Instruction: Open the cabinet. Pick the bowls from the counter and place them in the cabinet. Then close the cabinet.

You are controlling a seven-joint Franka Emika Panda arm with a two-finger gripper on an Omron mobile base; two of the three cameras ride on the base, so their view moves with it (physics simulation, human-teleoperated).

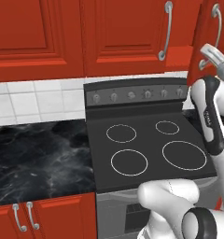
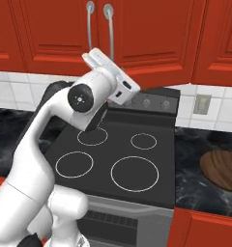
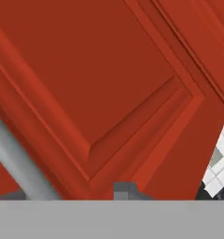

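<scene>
In the left base view we see the cabinet (image 1: 128, 35) above the stovetop (image 1: 149, 147), its two curved handles (image 1: 166, 30) near the upper right corner, the right door partly open. The counter (image 1: 39, 158) lies left of the stovetop.

In the right base view the wood-grain bowl (image 2: 223, 169) sits on the counter's right part, at its right edge. The gripper (image 2: 96, 57) is raised just below the handles; we cannot tell its spread.

In the hand view a red door panel (image 3: 100, 84) is close, a silver handle (image 3: 18, 163) at lower left.
</scene>
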